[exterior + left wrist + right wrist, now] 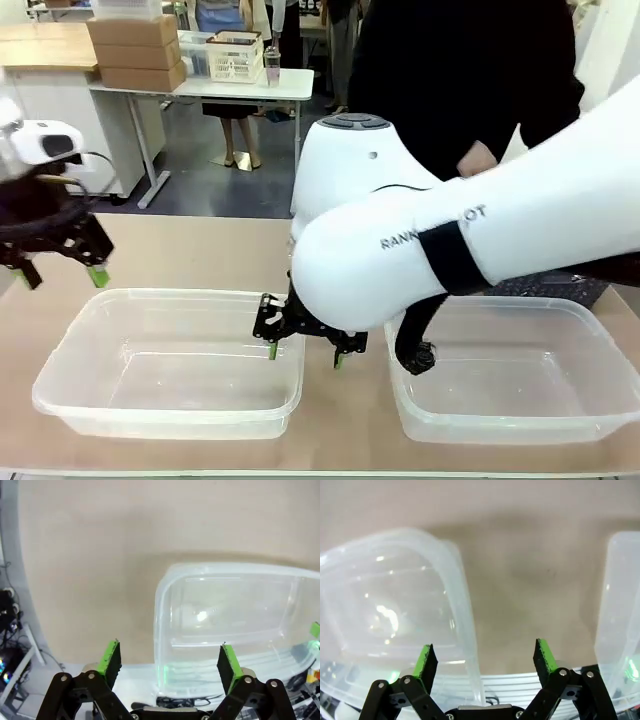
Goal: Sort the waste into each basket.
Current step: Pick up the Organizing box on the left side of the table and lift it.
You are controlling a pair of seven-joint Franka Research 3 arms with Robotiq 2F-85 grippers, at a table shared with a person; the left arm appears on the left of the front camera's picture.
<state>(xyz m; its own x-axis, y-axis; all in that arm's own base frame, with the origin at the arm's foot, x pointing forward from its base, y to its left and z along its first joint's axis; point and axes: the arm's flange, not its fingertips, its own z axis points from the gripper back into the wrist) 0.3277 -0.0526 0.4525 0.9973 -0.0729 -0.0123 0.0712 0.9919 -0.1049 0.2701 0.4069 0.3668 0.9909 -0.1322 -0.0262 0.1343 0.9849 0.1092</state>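
Worktop (190,250): pale tan, matte, plain, with soft shadows on it. Grey floor (215,180) behind it. White table (200,88) at back left, on angled white legs. On it are stacked cardboard boxes (135,45), a white lattice crate (235,57) and a small bottle (272,64) just beside the crate. Further left is a wood-topped counter (40,45) over a white cabinet front (60,100). Someone's legs (235,130) stand behind the white table. Light is even and diffuse, from overhead. In the left wrist view the worktop edge is bowed by the lens, with dark cables (9,625) below it on the picture's left.
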